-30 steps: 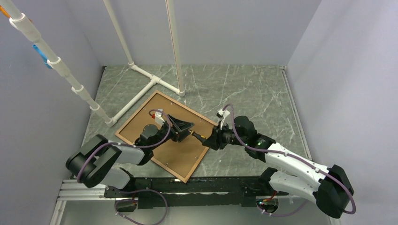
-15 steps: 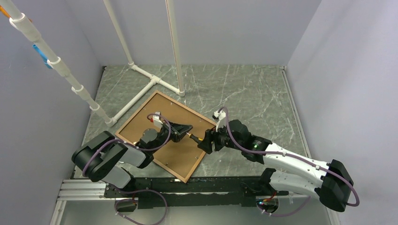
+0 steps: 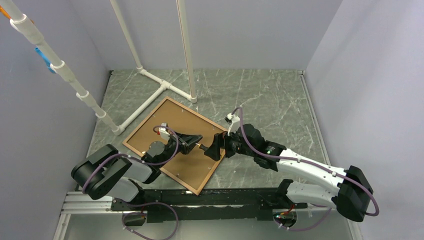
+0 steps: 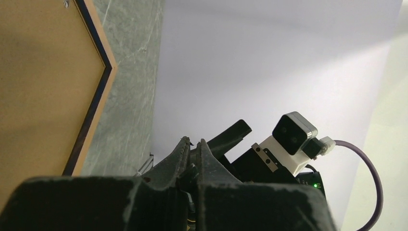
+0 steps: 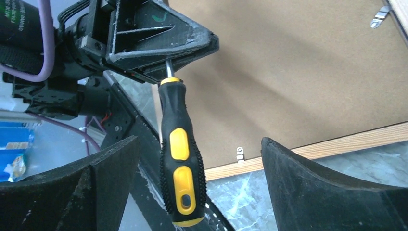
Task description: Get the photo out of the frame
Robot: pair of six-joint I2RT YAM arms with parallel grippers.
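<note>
The frame (image 3: 145, 120) lies face down on the table, its brown backing board (image 3: 170, 117) up; the photo is hidden beneath it. In the left wrist view the frame's navy inner edge (image 4: 96, 101) borders the board (image 4: 43, 86). My left gripper (image 3: 196, 140) hovers over the board, shut on the metal shaft of a black-and-yellow screwdriver (image 5: 180, 154). Its fingers (image 5: 159, 43) pinch the shaft just above the handle. My right gripper (image 5: 198, 144) stands open, its jaws wide on either side of the handle and not touching it.
Small metal clips (image 5: 239, 154) (image 5: 380, 17) sit along the wooden rim (image 5: 337, 144). A white pipe structure (image 3: 160, 87) stands on the marble table just beyond the frame's far corner. Grey walls close in left, right and back.
My left gripper closed on the screwdriver's shaft. My right gripper, which held the handle, opened wide and let go. Both grippers shifted slightly left over the board.
</note>
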